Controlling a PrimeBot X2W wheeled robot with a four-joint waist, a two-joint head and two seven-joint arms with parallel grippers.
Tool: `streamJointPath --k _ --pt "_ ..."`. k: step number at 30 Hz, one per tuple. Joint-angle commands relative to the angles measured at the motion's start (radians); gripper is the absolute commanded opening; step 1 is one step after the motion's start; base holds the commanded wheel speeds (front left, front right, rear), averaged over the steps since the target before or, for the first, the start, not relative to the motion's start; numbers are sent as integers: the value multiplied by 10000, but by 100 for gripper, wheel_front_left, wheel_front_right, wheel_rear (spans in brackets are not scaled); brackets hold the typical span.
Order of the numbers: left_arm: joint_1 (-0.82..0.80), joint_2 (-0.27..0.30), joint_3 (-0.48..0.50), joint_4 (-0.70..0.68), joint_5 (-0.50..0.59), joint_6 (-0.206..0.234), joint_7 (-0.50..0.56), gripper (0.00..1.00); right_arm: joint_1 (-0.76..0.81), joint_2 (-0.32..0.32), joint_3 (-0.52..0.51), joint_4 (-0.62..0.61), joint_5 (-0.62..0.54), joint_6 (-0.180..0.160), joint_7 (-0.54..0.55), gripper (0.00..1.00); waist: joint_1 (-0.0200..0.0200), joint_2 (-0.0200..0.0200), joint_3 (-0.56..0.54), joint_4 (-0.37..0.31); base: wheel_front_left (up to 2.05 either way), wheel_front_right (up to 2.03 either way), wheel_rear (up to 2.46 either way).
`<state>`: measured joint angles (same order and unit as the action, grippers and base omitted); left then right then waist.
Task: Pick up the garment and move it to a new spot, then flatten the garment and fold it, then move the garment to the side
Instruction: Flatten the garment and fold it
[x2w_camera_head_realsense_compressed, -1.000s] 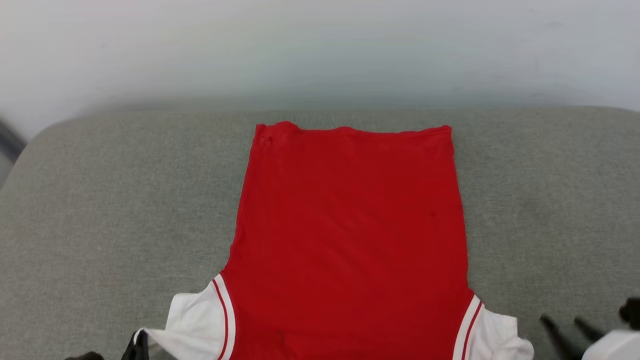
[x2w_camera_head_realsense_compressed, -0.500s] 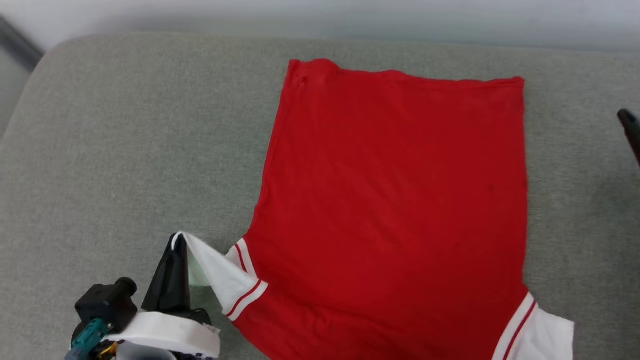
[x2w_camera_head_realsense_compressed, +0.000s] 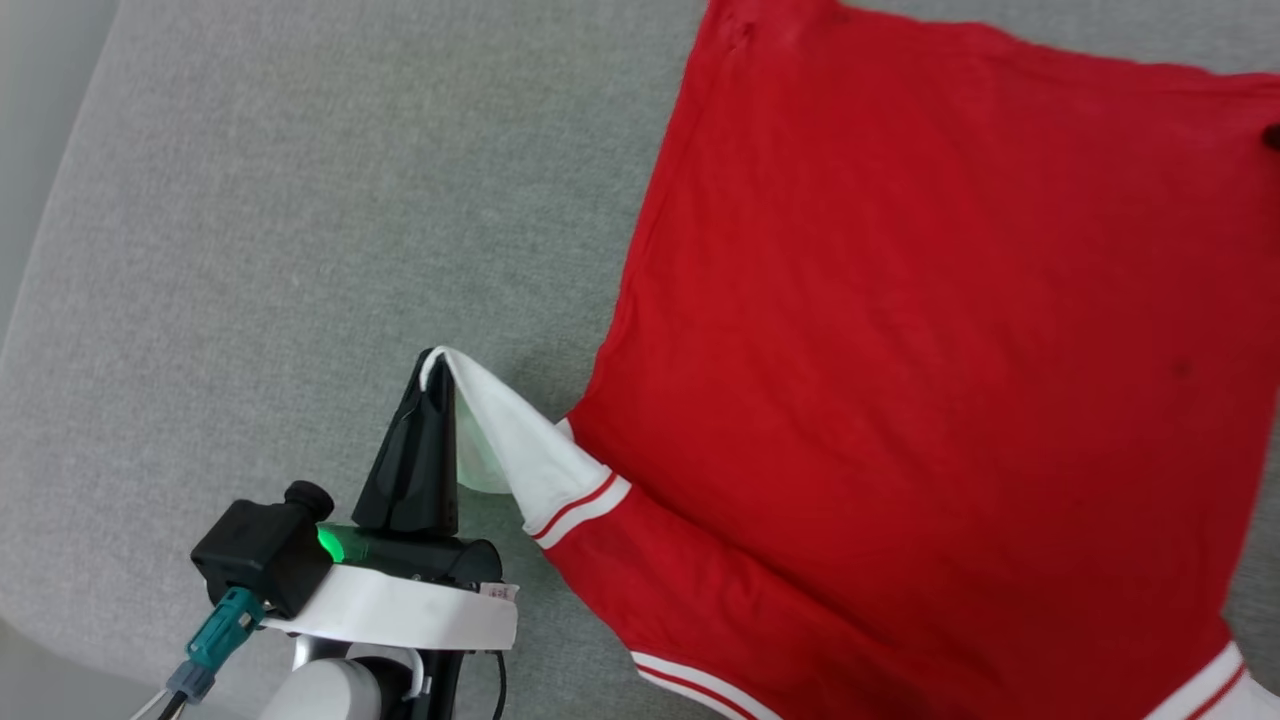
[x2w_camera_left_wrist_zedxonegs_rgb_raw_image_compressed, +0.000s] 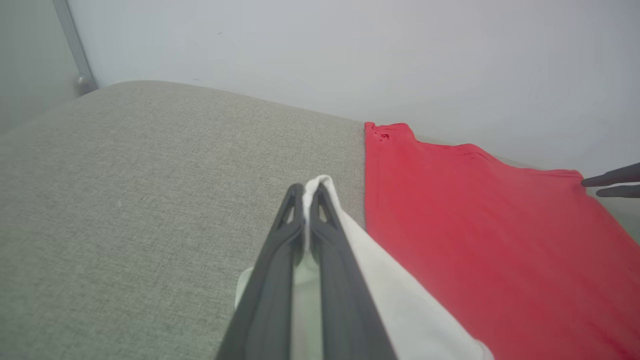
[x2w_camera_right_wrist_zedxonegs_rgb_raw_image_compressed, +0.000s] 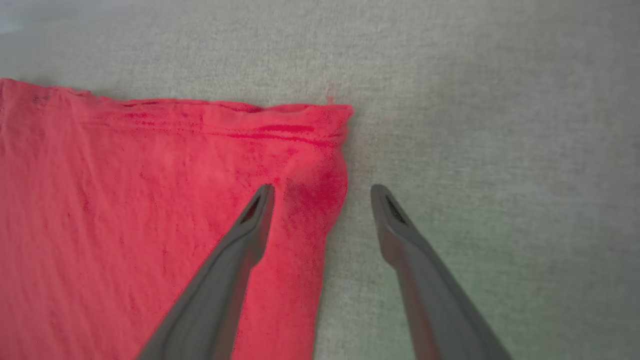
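Over cushion (x2w_camera_head_realsense_compressed: 250, 250), left gripper (x2w_camera_head_realsense_compressed: 437, 362) pinches garment (x2w_camera_head_realsense_compressed: 900, 350) (sleeve (x2w_camera_head_realsense_compressed: 520, 450)).

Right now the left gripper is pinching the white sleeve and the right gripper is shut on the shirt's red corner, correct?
Not quite: the right gripper is open, its jaws straddling the garment at its red edge by the corner, as the right wrist view shows. The left gripper does pinch the white sleeve.
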<state>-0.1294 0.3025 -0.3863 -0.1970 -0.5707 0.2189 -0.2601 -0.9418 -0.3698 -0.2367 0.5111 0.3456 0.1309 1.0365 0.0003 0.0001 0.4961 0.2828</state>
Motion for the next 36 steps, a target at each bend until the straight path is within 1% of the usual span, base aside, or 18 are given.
streamJointPath --k 1,7,8,9,10,13,19,20,25,30,33,36 --pt "-130 -117 53 -36 129 -86 -69 0 -153 63 -74 131 -166 -4 187 100 -3 -1 397 346 0 0 0" --pt "-67 -424 229 174 349 -406 -69 0 307 445 -408 1030 -701 -10 1041 100 -3 -1 549 476 0 0 0" --pt "-58 -462 259 215 396 -447 -62 0 357 514 -430 1124 -795 -8 1197 52 -3 -1 553 481 0 0 0" --pt "-61 -497 288 250 420 -510 -62 0 386 578 -449 1149 -830 -8 1293 29 -3 -1 548 487 0 0 0" --pt "-68 -520 313 294 437 -539 -62 0 344 651 -474 1123 -817 -8 1348 0 -3 -1 539 491 0 0 0" --pt "-66 -605 424 459 502 -673 -61 0 108 654 -296 748 -796 -4 1113 0 -3 -1 440 477 0 0 0" --pt "191 -629 670 896 511 -776 -59 0 -228 -172 502 -181 -683 -5 332 0 -3 -1 -127 251 0 0 0" --pt "191 -629 670 896 511 -776 -59 0 -228 -172 502 -181 -683 -5 332 0 -3 -1 -127 251 0 0 0" --pt "497 -424 992 1313 394 -687 -50 0 241 -818 1366 -883 -240 -4 -60 0 -3 -1 -939 -270 0 0 0" --pt "952 -189 1356 1583 199 -525 2 0 1602 -1412 1716 -1831 315 -5 -168 0 -3 -1 -1851 -933 0 0 0" --pt "1335 -6 1619 1783 43 -383 92 0 3006 -1646 1678 -2433 583 -5 -161 0 -3 -1 -2464 -1375 0 0 0" --pt "1748 129 1863 1835 -109 -241 177 0 4654 -1727 1437 -2958 724 -4 -66 0 -3 -1 -2993 -1851 0 0 0"
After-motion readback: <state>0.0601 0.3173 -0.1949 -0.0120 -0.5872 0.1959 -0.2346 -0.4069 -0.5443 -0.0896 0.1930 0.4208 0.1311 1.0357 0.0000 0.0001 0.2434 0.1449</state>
